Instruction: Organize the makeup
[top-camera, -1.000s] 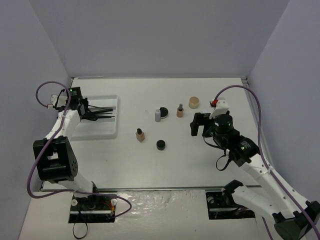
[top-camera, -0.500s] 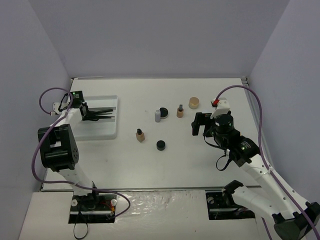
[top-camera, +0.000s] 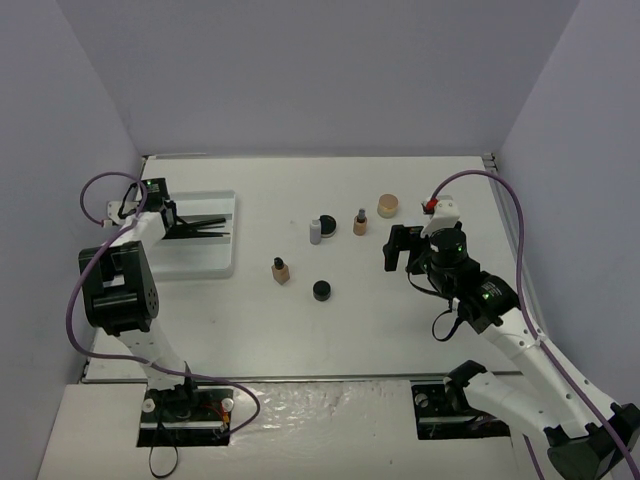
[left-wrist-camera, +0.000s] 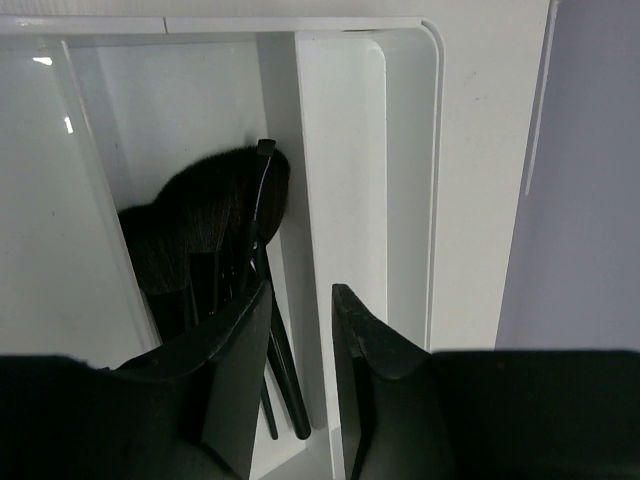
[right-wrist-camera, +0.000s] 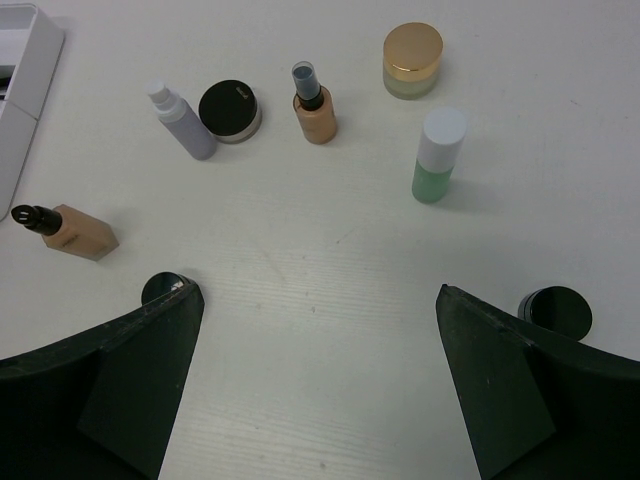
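Observation:
Several thin black brushes (left-wrist-camera: 215, 215) lie in one slot of the white tray (left-wrist-camera: 340, 150), seen from above as brushes (top-camera: 205, 225) in the tray (top-camera: 215, 255). My left gripper (left-wrist-camera: 302, 290) hovers over the slot's divider, open a little, with nothing between its fingers; from above it is the left gripper (top-camera: 172, 222). My right gripper (right-wrist-camera: 315, 290) is wide open and empty above bare table. Beyond it stand a grey bottle (right-wrist-camera: 185, 125), a black pot (right-wrist-camera: 230, 110), a beige bottle (right-wrist-camera: 315, 108), a tan compact (right-wrist-camera: 412, 60) and a green-white bottle (right-wrist-camera: 437, 155).
A beige bottle (right-wrist-camera: 70, 230) stands upright at the left. One black pot (right-wrist-camera: 165, 287) peeks out by my right gripper's left finger, another black pot (right-wrist-camera: 555, 310) by its right finger. Grey walls close the table on three sides.
My left gripper's jaws have parted a little over the tray, and the left arm's elbow has swung in toward the tray. The right arm has not moved.

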